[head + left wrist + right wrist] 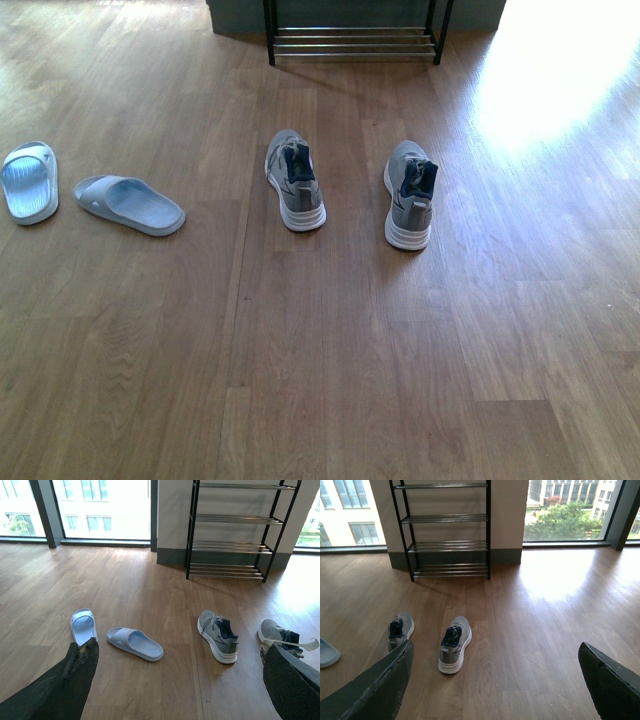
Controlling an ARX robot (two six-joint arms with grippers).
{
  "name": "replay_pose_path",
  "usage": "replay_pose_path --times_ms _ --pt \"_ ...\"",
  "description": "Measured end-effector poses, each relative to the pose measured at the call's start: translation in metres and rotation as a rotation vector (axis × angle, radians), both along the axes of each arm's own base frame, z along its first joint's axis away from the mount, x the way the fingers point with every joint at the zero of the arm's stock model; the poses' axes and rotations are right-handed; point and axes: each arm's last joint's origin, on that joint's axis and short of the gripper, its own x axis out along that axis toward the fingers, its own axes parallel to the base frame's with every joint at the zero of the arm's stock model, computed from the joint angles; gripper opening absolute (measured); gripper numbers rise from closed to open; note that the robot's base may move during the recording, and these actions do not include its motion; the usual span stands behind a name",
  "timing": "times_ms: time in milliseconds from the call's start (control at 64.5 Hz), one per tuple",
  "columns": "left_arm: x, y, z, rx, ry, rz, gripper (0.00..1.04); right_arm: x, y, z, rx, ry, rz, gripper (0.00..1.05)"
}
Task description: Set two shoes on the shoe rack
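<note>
Sneakers [295, 182] in grey stand side by side on the wood floor [320, 380], well short of the shoe rack [353, 42] by the wall. Pale blue slides [130, 205] lie to their left. Left gripper [177, 650] and right gripper [496, 649] are spread wide, holding nothing.

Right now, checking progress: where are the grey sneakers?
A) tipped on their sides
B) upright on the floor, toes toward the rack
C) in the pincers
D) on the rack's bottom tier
B: the left sneaker and right sneaker stand upright on the floor, heels toward the front camera, toes toward the rack.
</note>
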Motion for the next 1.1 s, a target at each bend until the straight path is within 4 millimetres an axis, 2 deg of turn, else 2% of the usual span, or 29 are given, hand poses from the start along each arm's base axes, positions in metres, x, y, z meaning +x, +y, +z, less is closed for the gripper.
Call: replay_pose_path --times_ms 1101 --pt "0.0 0.0 0.0 0.0 0.0 0.0 0.95 0.0 0.0 0.0 0.0 0.0 0.0 0.96"
